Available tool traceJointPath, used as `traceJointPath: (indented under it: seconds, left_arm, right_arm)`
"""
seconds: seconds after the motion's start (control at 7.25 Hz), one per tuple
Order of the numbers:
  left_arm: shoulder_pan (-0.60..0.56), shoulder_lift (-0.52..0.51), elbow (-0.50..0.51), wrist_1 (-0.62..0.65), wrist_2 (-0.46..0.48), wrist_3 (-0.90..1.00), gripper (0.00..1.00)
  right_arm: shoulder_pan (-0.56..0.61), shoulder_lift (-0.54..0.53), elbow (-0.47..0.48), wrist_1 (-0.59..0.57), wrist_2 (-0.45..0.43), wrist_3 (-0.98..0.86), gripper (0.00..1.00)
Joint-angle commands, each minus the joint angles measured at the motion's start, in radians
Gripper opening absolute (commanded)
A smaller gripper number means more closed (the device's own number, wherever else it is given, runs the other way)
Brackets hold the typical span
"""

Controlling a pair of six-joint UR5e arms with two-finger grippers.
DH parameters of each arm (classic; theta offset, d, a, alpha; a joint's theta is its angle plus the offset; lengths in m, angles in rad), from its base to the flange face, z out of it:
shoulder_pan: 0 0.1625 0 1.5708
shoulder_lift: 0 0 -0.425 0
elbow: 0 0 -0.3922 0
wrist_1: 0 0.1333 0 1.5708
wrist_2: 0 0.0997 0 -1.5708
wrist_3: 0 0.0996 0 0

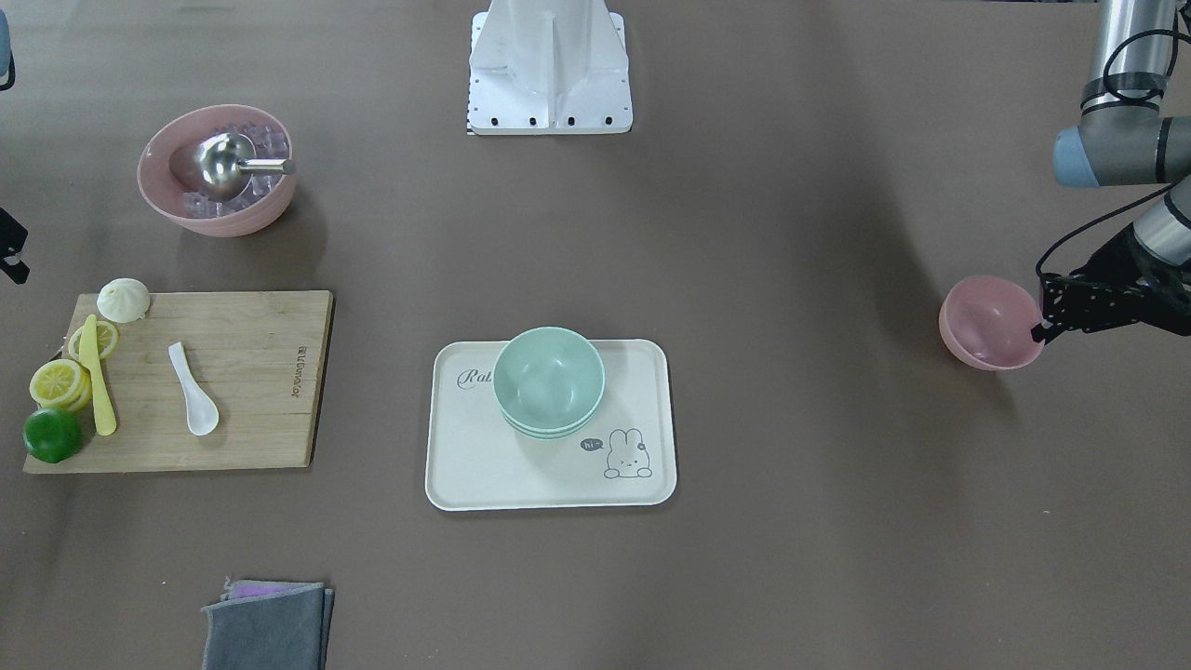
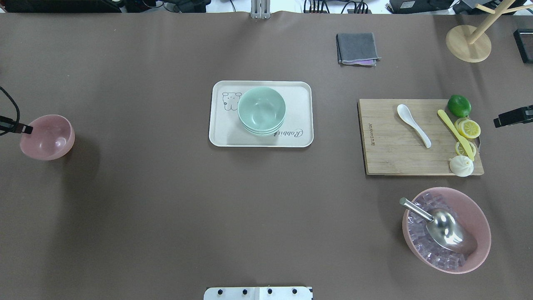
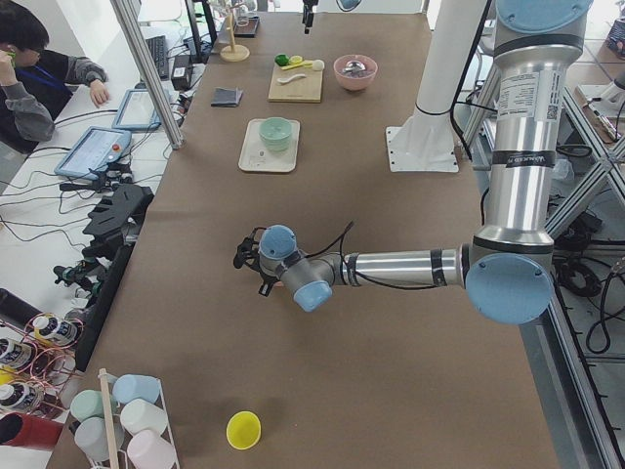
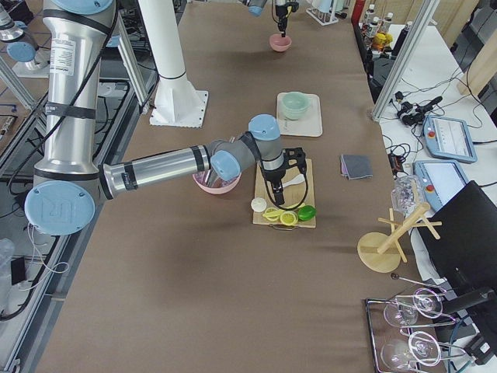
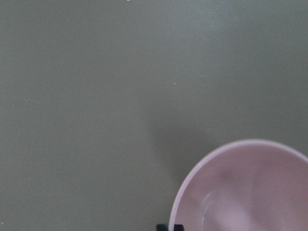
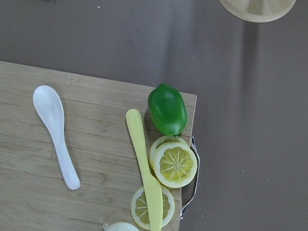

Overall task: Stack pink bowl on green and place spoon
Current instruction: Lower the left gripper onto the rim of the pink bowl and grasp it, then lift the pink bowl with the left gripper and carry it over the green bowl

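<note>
The small pink bowl [image 2: 47, 137] hangs tilted just above the table at its far left end, at the far right in the front view [image 1: 989, 323]. My left gripper [image 2: 25, 129] is shut on its rim; the fingertips [image 5: 168, 226] show at the rim in the left wrist view. The stack of mint-green bowls [image 2: 261, 110] sits on the cream tray [image 2: 220, 137] at mid-table. The white spoon [image 2: 413, 125] lies on the wooden cutting board [image 2: 387, 154], also in the right wrist view [image 6: 55, 134]. My right gripper [image 2: 514, 116] hovers beyond the board's right end, empty, apparently open.
On the board lie a yellow knife [image 2: 454, 127], lemon slices [image 2: 468, 128], a lime [image 2: 459, 105] and a white bun [image 2: 461, 166]. A larger pink bowl [image 2: 483, 225] holds clear cubes and a metal scoop. A grey cloth [image 2: 357, 48] and a wooden stand [image 2: 468, 43] sit at the far edge.
</note>
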Motion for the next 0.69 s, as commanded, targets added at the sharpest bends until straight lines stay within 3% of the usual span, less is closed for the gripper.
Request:
traceJointPath:
  seconds: [0.0, 0.28, 0.41, 0.55]
  left_arm:
    - [0.0, -0.049, -0.034, 0.012, -0.076, -0.089, 0.0]
    - [0.005, -0.165, -0.071, 0.035, -0.042, -0.343, 0.0]
    - [0.062, -0.216, -0.124, 0.102, -0.015, -0.44, 0.0]
    - [0.11, -0.275, -0.207, 0.262, 0.042, -0.482, 0.0]
  right_arm:
    - [0.0, -0.001, 0.001, 0.001, 0.0, 0.0, 1.0]
    - [-0.002, -0.001, 0.001, 0.001, 0.0, -0.001, 1.0]
    - [-0.002, -0.001, 0.001, 0.001, 0.002, 0.0, 1.0]
    - [-0.003, -0.001, 0.002, 0.001, 0.002, 0.0, 1.0]
